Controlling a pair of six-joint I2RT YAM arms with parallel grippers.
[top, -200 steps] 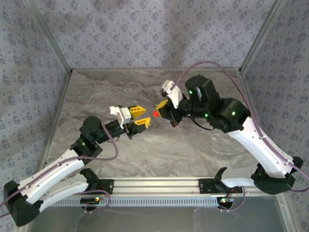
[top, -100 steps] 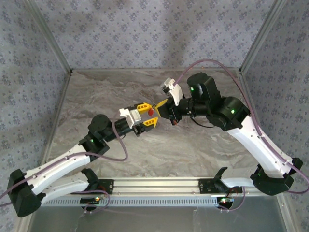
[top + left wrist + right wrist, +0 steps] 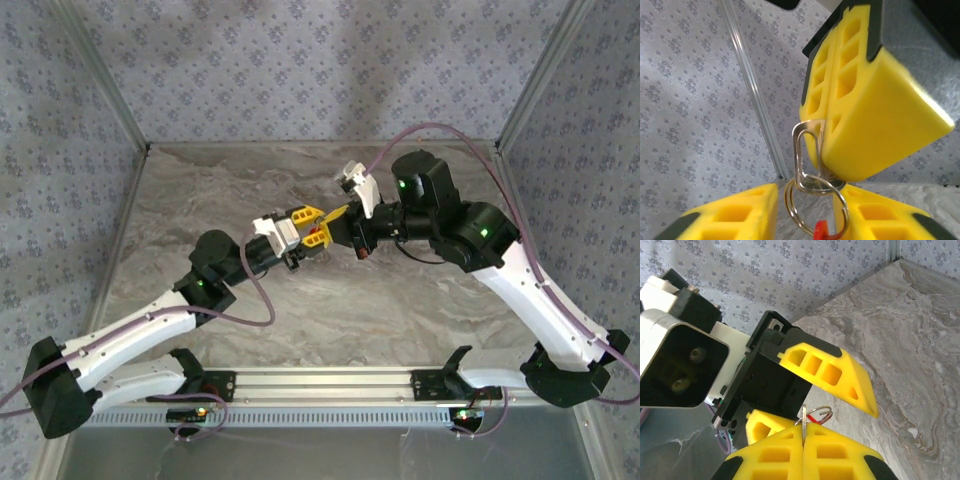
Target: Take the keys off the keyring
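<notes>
Your left gripper (image 3: 311, 230) is part open, with 2 fingers (image 3: 735, 215) either side of the keyring (image 3: 807, 182), not pinching. The keyring hangs in the air. It looks tiny, light, hard and slippy, so grab the wire ring, not the red tag (image 3: 821, 230). Your right gripper (image 3: 803, 429) is shut tight on its clip (image 3: 796, 150).

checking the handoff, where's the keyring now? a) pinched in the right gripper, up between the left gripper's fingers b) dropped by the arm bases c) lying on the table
a: the right gripper is shut on the keyring by its metal, clear of the table, with the left gripper open, one finger either side of the ring.
</notes>
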